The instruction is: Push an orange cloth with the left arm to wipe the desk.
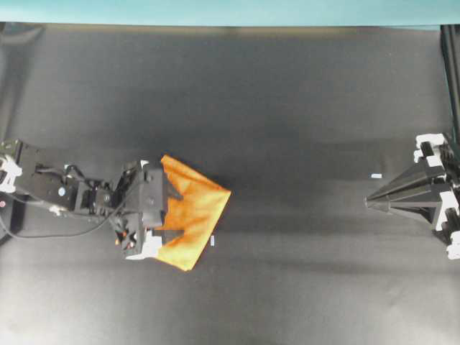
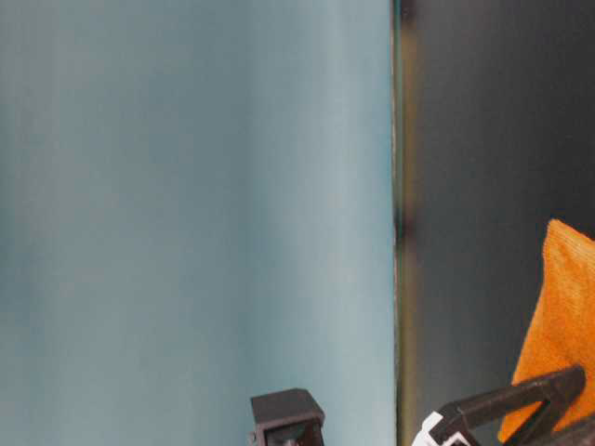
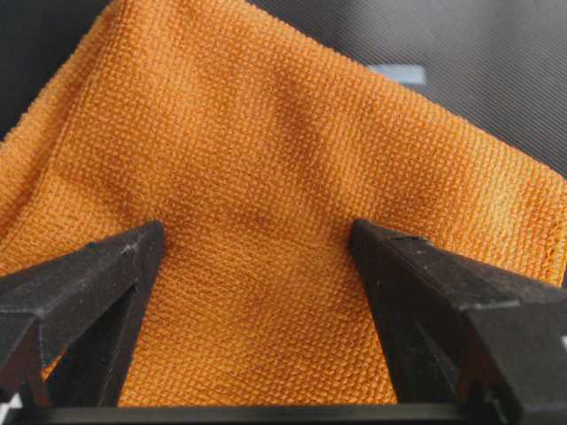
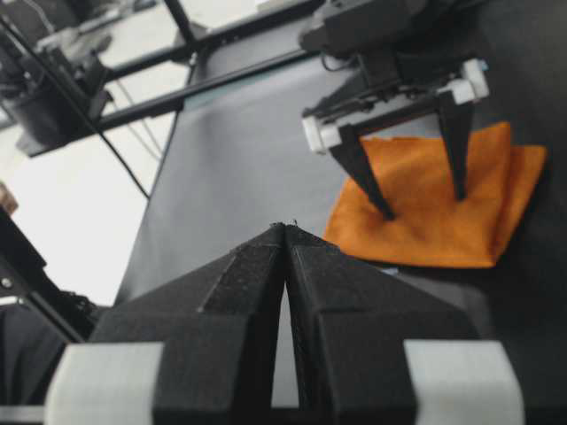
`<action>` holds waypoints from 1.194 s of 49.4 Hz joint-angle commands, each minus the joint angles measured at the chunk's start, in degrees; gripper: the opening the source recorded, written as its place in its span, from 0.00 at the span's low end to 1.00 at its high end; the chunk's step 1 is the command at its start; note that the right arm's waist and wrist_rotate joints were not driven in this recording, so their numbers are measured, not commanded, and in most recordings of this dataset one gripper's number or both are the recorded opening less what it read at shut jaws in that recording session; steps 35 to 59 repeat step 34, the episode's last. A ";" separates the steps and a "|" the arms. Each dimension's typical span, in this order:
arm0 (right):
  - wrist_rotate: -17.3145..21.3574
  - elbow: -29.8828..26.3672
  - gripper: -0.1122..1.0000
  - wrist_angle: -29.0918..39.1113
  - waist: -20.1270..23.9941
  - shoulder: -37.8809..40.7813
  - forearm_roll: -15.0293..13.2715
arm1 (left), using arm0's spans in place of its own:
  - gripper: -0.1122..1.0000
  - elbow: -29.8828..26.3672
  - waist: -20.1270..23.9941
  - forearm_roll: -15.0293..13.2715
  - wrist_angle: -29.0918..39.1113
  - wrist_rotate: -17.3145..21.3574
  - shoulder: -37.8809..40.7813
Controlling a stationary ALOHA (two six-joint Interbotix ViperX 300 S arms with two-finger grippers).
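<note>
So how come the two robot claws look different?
The left gripper has its fingers spread wide apart, while the right gripper has its fingers pressed together into a point. The left gripper's fingertips rest on the orange cloth; the right gripper sits far off to the side above bare desk, holding nothing. Both are black with white parts.

The square orange woven microfibre cloth (image 3: 266, 204) looks coarse and nubbly; the wide black desk surface (image 1: 287, 108) looks matt and smooth.
</note>
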 commanded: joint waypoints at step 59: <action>0.00 -0.26 0.10 -0.79 -0.09 0.18 0.09 | 0.85 1.14 -12.04 0.18 7.47 0.88 -3.43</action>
